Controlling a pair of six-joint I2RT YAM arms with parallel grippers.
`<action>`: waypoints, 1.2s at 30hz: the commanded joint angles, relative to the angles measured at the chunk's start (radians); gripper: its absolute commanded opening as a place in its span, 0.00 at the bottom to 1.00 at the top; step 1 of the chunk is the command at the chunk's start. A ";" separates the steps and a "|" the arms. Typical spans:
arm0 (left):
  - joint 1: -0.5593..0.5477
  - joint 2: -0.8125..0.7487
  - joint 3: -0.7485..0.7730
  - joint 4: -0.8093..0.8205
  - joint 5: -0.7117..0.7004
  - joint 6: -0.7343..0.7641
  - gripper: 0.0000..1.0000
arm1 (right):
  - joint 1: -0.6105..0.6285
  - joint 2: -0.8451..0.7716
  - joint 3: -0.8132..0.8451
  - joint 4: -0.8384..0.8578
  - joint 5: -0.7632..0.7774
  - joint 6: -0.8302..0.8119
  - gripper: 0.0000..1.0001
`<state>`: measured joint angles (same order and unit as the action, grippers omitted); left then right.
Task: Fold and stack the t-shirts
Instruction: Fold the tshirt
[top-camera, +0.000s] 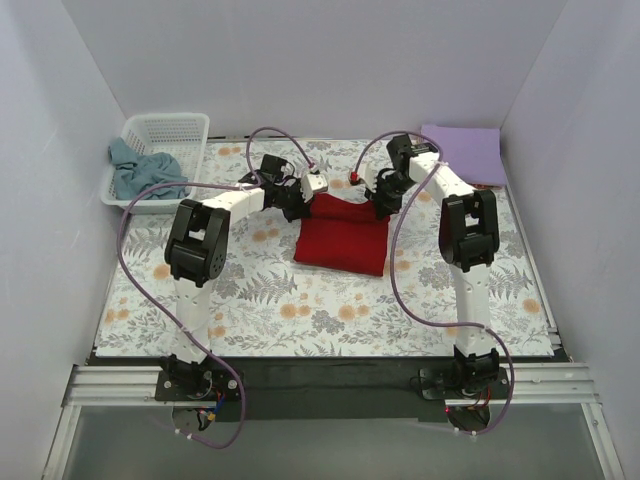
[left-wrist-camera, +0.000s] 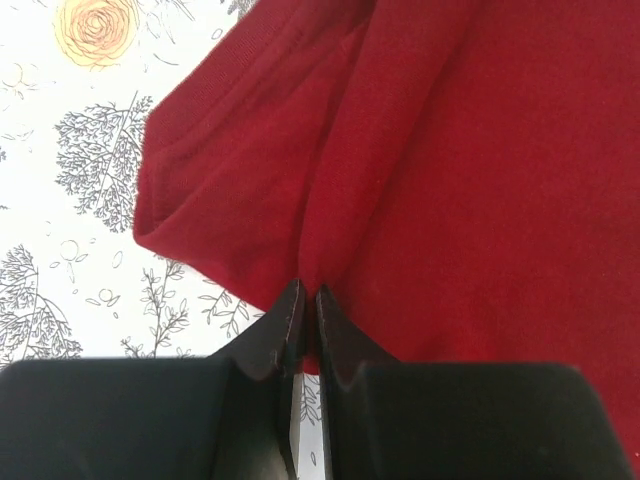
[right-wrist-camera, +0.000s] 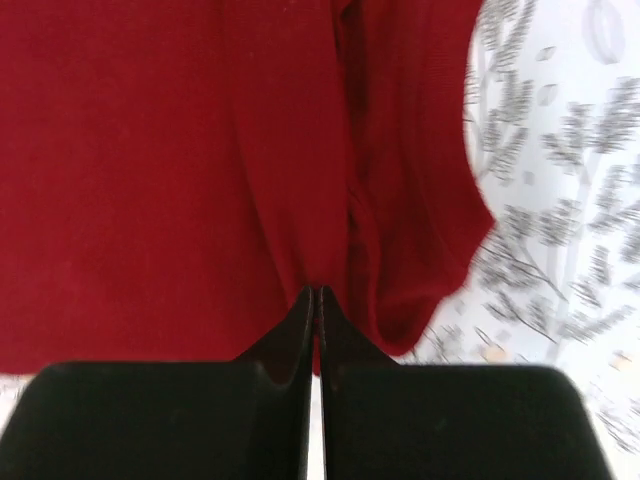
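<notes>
Folded deep red t-shirt (top-camera: 340, 242), softly creased, edge apparently pinched

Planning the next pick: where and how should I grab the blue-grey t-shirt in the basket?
Pinch a raised fold on top of the blue-grey t-shirt, coming straight down: the walls of the white basket block side approaches, and the crumpled cloth offers ridges.

The table (top-camera: 300, 310) is viewed from high above and behind, facing forward and down. Both wrist views are held close over the red t-shirt (top-camera: 340, 240), looking down past the fingers (left-wrist-camera: 270, 345) at the lower frame edge; that cloth is shared by all three views.
</notes>
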<state>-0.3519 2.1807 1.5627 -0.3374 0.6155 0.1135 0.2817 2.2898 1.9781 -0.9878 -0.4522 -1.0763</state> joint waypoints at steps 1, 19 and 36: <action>0.007 -0.068 -0.064 0.014 -0.014 -0.012 0.00 | 0.007 -0.009 -0.043 0.012 -0.023 0.059 0.01; -0.084 -0.666 -0.676 -0.034 0.107 0.064 0.27 | 0.087 -0.487 -0.599 -0.001 -0.289 0.346 0.45; -0.193 -0.386 -0.336 0.017 0.242 0.040 0.52 | 0.024 -0.079 -0.165 -0.006 -0.562 0.616 0.18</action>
<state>-0.5220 1.7782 1.1851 -0.3164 0.8127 0.1566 0.2970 2.2044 1.7660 -0.9695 -0.9318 -0.4984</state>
